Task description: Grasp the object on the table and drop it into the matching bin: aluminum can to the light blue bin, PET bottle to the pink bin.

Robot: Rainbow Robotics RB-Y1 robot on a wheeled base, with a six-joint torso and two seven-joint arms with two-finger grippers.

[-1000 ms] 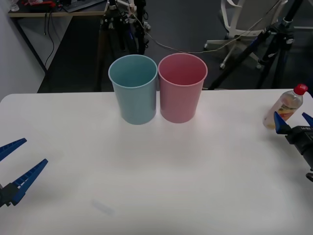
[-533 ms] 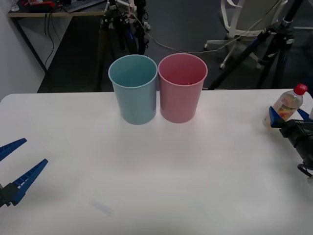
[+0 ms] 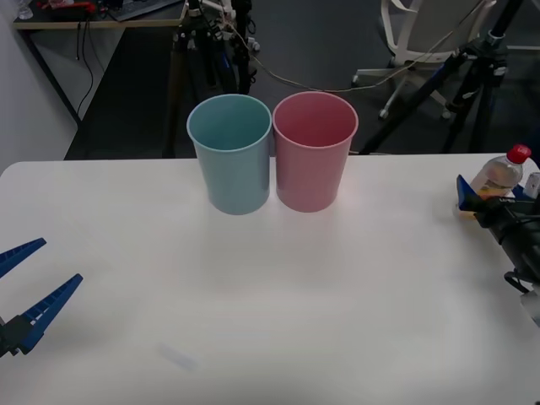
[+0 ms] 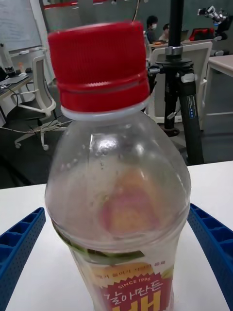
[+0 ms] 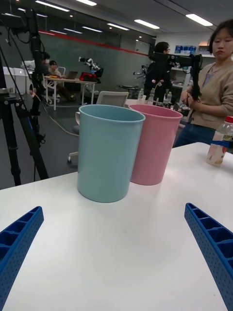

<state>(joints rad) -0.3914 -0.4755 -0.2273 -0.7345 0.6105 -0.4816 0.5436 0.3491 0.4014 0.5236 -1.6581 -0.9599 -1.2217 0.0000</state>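
Two blue fingers of my right gripper (image 4: 116, 272) stand spread either side of the upright PET bottle (image 4: 119, 194), not yet pinching; left gripper (image 3: 29, 287) waits spread, well apart.

Even, bright light falls from long ceiling strip lamps (image 5: 145, 24); the wide white tabletop (image 3: 278, 295) shows only faint shadows, and the small clear plastic bottle (image 4: 119, 194) looms close, slightly soft.

Bare table (image 3: 278, 287) lies open before the touching bins (image 3: 272, 156).
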